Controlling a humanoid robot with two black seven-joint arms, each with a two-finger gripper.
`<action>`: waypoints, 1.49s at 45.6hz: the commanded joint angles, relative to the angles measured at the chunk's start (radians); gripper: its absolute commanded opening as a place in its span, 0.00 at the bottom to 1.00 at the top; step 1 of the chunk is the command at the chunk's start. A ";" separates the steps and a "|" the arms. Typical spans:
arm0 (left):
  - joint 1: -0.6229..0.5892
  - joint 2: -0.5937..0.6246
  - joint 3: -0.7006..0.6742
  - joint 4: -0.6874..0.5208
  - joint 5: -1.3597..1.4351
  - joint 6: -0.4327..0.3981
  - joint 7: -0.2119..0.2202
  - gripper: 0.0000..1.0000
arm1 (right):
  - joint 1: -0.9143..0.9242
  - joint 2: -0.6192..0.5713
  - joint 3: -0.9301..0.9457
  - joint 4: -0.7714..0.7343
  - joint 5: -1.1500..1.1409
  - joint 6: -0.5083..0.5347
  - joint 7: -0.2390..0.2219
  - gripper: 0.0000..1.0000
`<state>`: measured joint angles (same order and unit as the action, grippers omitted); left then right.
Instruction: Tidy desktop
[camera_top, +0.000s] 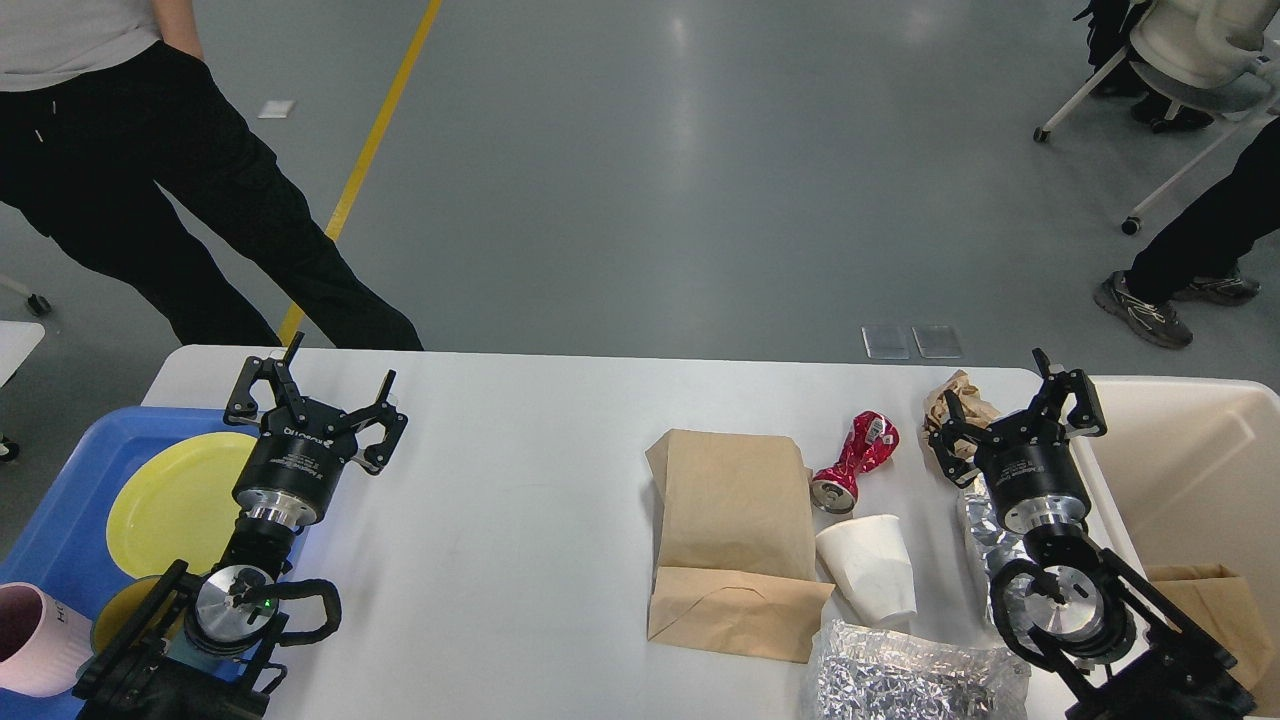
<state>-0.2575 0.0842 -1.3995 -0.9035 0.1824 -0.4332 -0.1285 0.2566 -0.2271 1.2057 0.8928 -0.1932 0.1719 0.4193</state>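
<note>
Paper, foil and a can crowd the right half of the desktop, which fills the near part of the scene. A brown paper bag lies flat near the middle, with a crushed red can just right of its far end; the can's label is too small to read. A white paper cup lies on its side near the bag's right edge, and crinkled foil sits at the near edge. Crumpled brown paper lies far right, beside a cream bin.

At the left, a blue tray holds a yellow plate and a pink mug with dark lettering I cannot make out.

The left gripper hovers over the desktop just right of the tray, fingers spread wide and empty; white print on its black body is illegible. The right gripper hangs beside the crumpled paper, fingers also wide apart, holding nothing.
</note>
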 joint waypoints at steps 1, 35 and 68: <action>-0.002 -0.001 -0.009 0.011 -0.007 -0.004 -0.005 0.97 | 0.001 0.000 0.000 0.000 0.000 0.001 -0.001 1.00; -0.054 -0.003 -0.006 0.083 -0.009 -0.009 -0.033 0.97 | 0.001 0.000 0.000 0.000 0.000 0.000 -0.001 1.00; -0.054 -0.003 -0.006 0.081 -0.009 -0.009 -0.033 0.97 | 0.000 0.000 -0.006 0.002 0.000 0.000 0.001 1.00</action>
<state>-0.3114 0.0813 -1.4051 -0.8207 0.1734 -0.4418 -0.1605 0.2578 -0.2270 1.2057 0.8928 -0.1923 0.1719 0.4199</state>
